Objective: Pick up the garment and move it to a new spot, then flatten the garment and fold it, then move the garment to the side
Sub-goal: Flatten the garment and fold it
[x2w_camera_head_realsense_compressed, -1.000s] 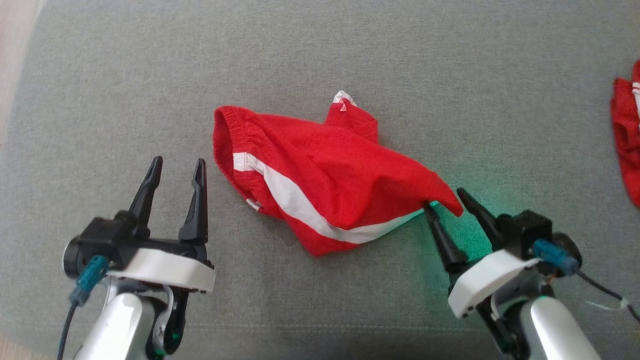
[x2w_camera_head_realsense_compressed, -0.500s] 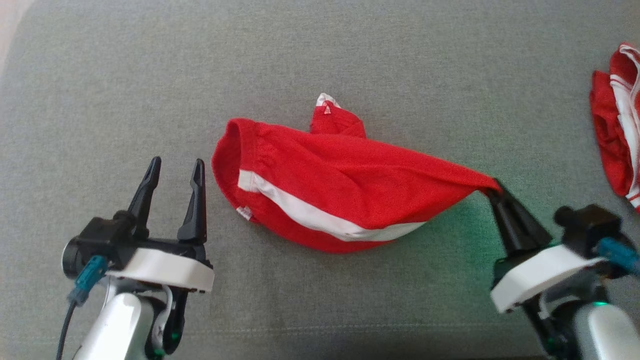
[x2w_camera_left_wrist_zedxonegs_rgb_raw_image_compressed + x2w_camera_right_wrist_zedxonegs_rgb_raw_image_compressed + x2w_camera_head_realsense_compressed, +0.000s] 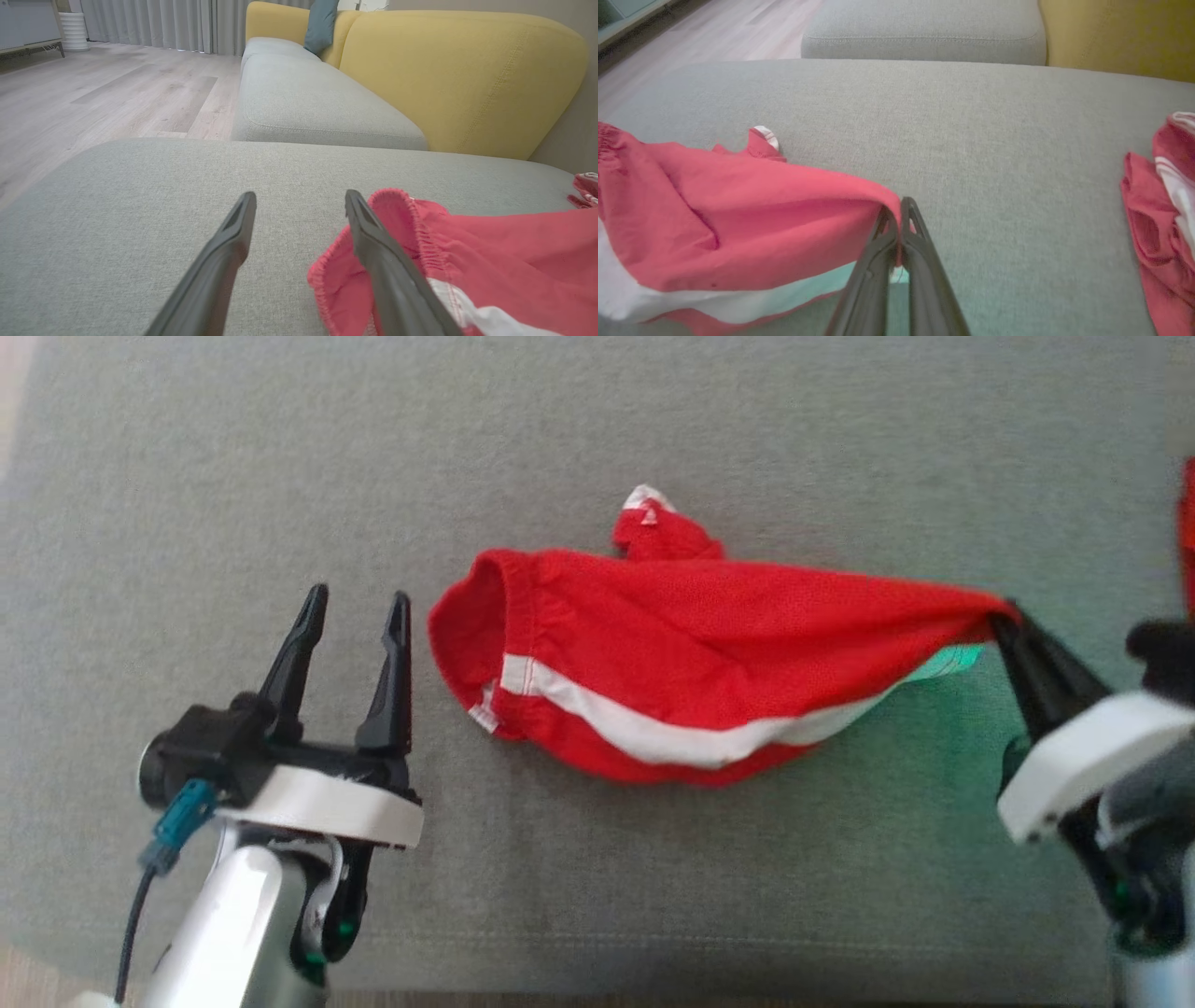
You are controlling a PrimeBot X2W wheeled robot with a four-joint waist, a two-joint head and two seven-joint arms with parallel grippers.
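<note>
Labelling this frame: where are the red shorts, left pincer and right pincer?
red shorts [image 3: 709, 653], head view, red cloth at its middle.
left pincer [image 3: 358, 599], head view, midway between its open fingertips.
right pincer [image 3: 901, 207], right wrist view, shut fingertips pinching the shorts' corner.

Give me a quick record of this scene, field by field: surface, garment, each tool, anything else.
surface: grey cushion
garment: red shorts, white stripe, stretched out toward the right
right tool: shut on the shorts' right corner
left tool: open, empty, beside the waistband
other: second red garment, far right, apart
</note>
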